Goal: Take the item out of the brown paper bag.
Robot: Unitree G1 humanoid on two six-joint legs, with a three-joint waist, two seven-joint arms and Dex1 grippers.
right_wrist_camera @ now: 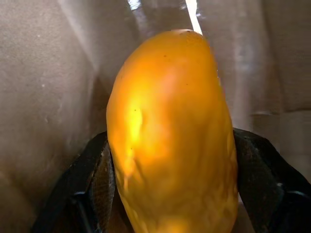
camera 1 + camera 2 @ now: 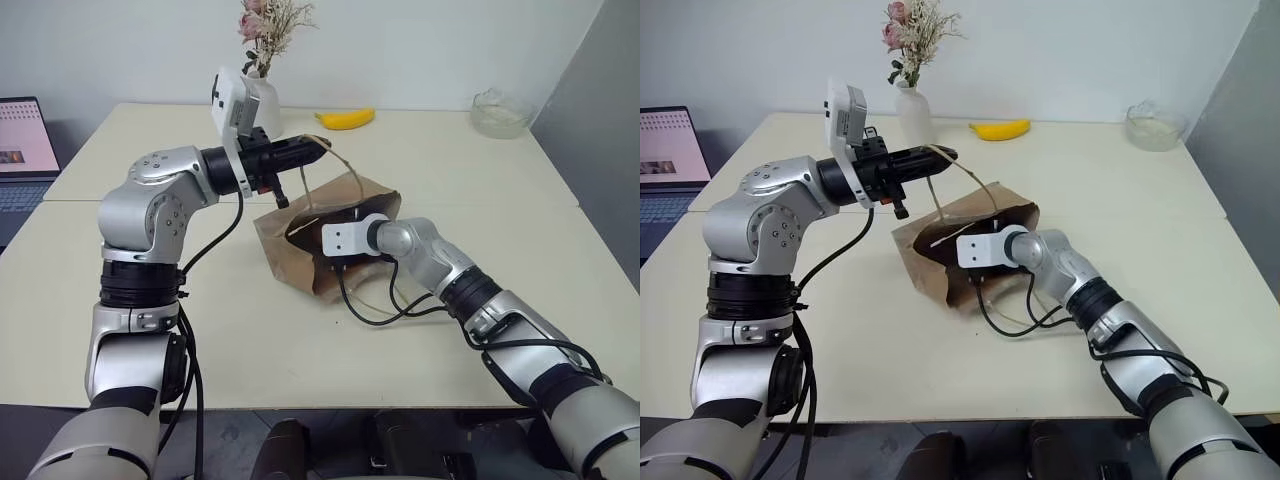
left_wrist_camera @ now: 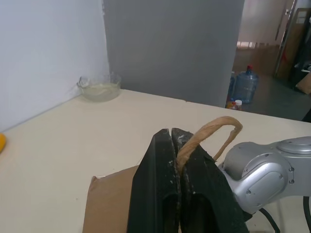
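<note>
Clenched on a tan cord handle (image 3: 214, 130), the left gripper (image 3: 176, 141) lifts the brown paper bag (image 2: 345, 205) open near the table's (image 2: 560, 300) middle. Behind stand a laptop (image 2: 22, 150), a white vase (image 2: 262, 100), a banana (image 2: 346, 119) and a glass bowl (image 2: 500, 113). Reaching into the bag's mouth, the right gripper (image 1: 170, 160) has a black finger either side of the item (image 1: 170, 136), whether gripping, I cannot tell; its long axis runs along the fingers.
</note>
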